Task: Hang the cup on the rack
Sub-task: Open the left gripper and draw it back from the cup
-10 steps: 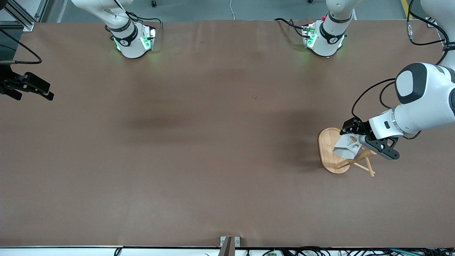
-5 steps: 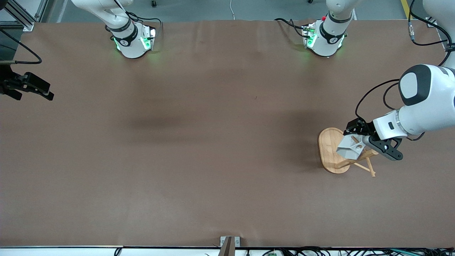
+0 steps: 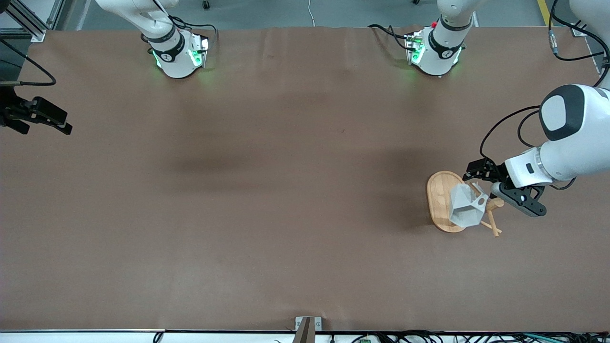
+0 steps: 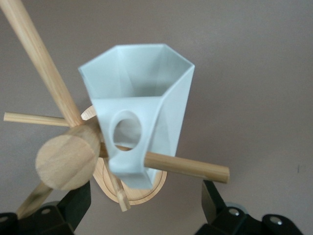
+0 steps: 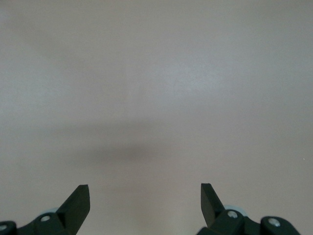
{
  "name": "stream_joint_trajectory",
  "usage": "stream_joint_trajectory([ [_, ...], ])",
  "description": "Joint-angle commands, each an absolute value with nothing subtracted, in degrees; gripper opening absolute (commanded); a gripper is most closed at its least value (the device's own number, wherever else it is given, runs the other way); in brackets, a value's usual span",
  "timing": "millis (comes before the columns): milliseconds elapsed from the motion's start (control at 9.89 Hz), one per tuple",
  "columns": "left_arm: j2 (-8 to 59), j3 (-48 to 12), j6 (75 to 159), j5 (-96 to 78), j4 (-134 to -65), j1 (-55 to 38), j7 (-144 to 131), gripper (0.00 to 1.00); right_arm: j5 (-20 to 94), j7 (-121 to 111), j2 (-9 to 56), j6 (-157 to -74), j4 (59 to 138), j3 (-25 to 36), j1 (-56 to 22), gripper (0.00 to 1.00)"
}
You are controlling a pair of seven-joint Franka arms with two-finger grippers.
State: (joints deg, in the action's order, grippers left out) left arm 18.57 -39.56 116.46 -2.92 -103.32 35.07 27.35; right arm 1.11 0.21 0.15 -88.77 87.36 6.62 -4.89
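The white faceted cup (image 3: 463,209) hangs on the bamboo rack (image 3: 438,197) near the left arm's end of the table. In the left wrist view a peg (image 4: 188,167) passes behind the round hole in the handle of the cup (image 4: 142,93), beside the post top (image 4: 67,157). My left gripper (image 3: 490,184) is open and empty, just off the rack, its fingers apart from the cup; it also shows in the left wrist view (image 4: 144,205). My right gripper (image 3: 45,124) waits open over the table edge at the right arm's end, also in its wrist view (image 5: 144,200).
The rack's oval base (image 4: 139,195) lies under the cup. Brown table cover (image 3: 286,190) spreads between the two arms. A small metal bracket (image 3: 308,324) sits at the table edge nearest the front camera.
My left gripper has opened and let go of the cup, then drawn back toward the left arm's end. The cup has swung down and now hangs from the peg.
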Motion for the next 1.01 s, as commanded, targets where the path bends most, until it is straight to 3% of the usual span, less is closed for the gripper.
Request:
stream_joint_trajectory([
  [0, 19.4, -40.0, 113.7, -1.3, -102.3, 34.8, 26.1, 1.0, 0.8, 0.1, 0.1, -88.6, 87.0, 6.1, -4.1, 1.0],
  [910, 17.1, -44.7, 96.7, 5.8, -84.9, 32.9, -5.4, 1.0, 0.8, 0.1, 0.2, -88.8, 86.9, 6.1, -4.1, 1.0],
])
